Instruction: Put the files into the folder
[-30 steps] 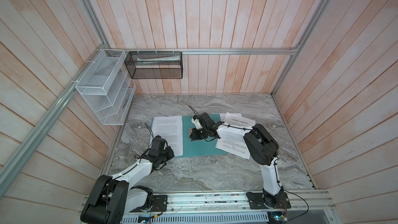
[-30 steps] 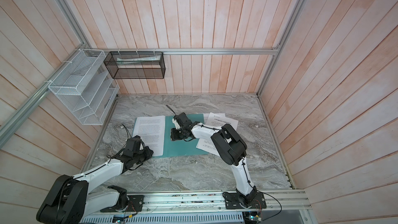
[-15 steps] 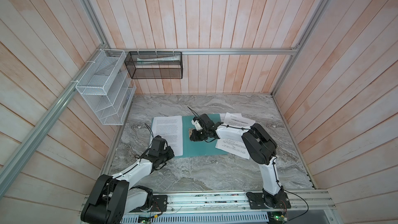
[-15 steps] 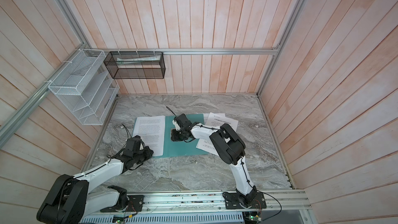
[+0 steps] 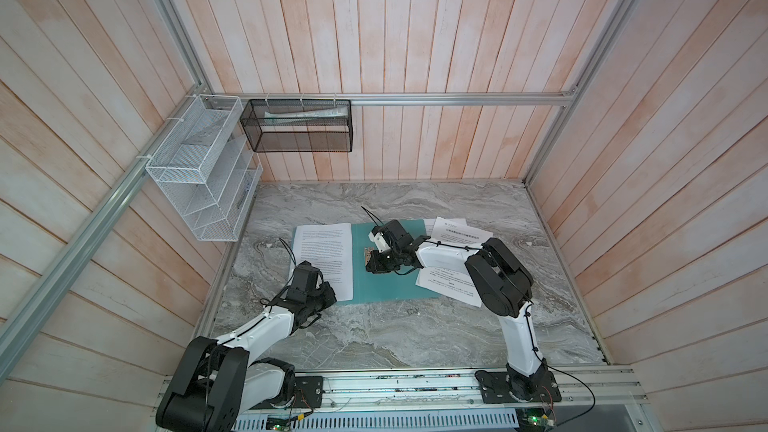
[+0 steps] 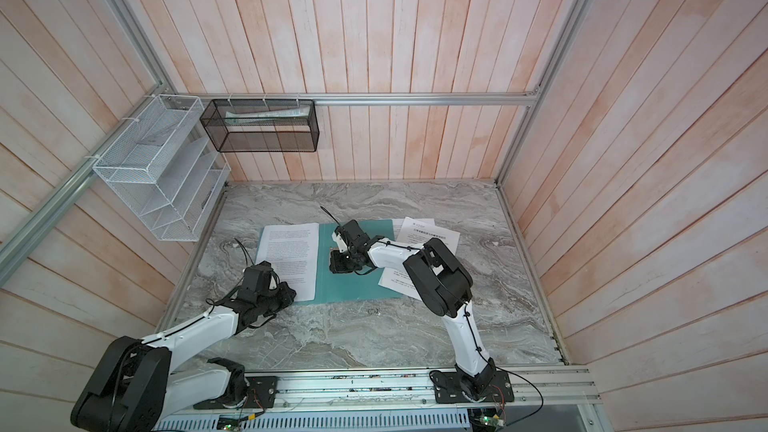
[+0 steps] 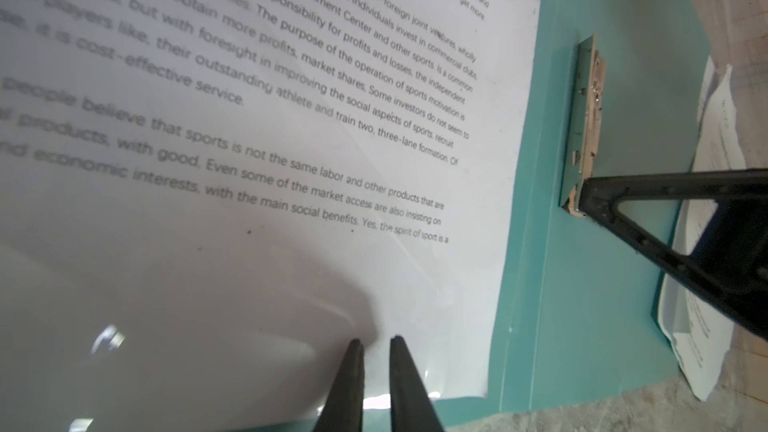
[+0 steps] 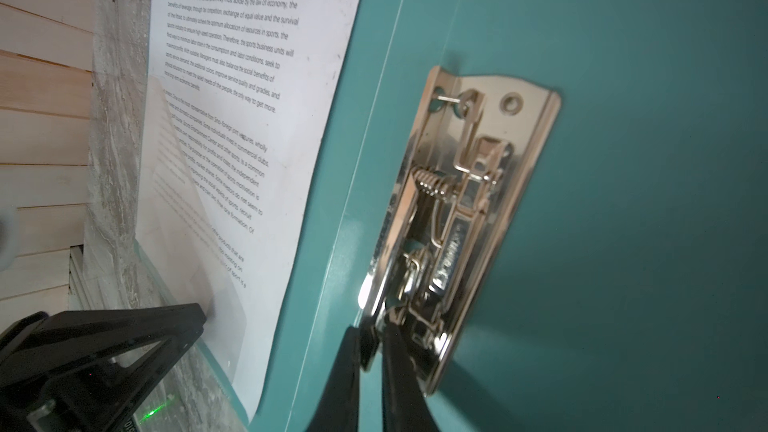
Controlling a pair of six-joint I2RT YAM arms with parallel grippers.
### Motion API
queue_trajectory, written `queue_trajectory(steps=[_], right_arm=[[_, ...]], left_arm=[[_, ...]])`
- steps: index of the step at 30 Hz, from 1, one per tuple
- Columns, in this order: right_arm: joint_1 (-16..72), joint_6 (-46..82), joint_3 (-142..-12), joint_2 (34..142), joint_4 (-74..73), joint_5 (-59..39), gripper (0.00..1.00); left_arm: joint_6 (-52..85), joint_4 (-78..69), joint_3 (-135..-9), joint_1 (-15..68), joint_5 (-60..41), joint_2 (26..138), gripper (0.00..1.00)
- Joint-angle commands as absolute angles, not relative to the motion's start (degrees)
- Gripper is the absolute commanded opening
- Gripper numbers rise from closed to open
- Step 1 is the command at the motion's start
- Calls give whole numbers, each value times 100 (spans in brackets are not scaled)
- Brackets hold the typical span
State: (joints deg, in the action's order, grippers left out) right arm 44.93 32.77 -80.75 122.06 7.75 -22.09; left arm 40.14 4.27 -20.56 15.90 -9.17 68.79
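Observation:
The teal folder (image 5: 390, 288) (image 6: 353, 288) lies open on the marble table. One of the files, a printed sheet (image 5: 324, 251) (image 7: 249, 118) (image 8: 249, 76), covers its left cover. Two more files (image 5: 457, 234) (image 7: 715, 160) lie partly on the right cover, under my right arm. My right gripper (image 5: 368, 261) (image 8: 372, 332) is shut on the near end of the metal clip (image 8: 469, 201) (image 7: 590, 118) beside the spine. My left gripper (image 5: 330, 290) (image 7: 376, 342) is slightly open, with a small gap between its fingers. Its tips rest on the sheet's near corner.
A white wire-mesh rack (image 5: 199, 172) hangs on the left wall. A black mesh basket (image 5: 297, 126) with rolled paper hangs on the back rail. Wooden walls close in the table on three sides, and the arms' base rail (image 5: 415, 384) runs along the front.
My right gripper has shifted very slightly left at the clip. The left arm, the sheet and the folder have stayed where they were.

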Motion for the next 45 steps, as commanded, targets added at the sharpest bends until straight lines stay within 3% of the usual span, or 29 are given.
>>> queue_trajectory(steps=[1, 17, 35, 45], right_arm=[[4495, 3295, -8122, 12352, 756, -2336, 11], [4469, 3392, -7977, 12463, 725, -2363, 7], [4396, 3788, -7804, 12534, 355, -2731, 15], [4271, 3903, -7648, 12497, 192, -2875, 10]], left_arm=[[4032, 468, -2087, 1564, -975, 6902, 16], [4043, 439, -2071, 1556, -1046, 6983, 16], [4052, 445, -2071, 1556, -1028, 6980, 16], [4052, 456, -2074, 1556, -1026, 6987, 16]])
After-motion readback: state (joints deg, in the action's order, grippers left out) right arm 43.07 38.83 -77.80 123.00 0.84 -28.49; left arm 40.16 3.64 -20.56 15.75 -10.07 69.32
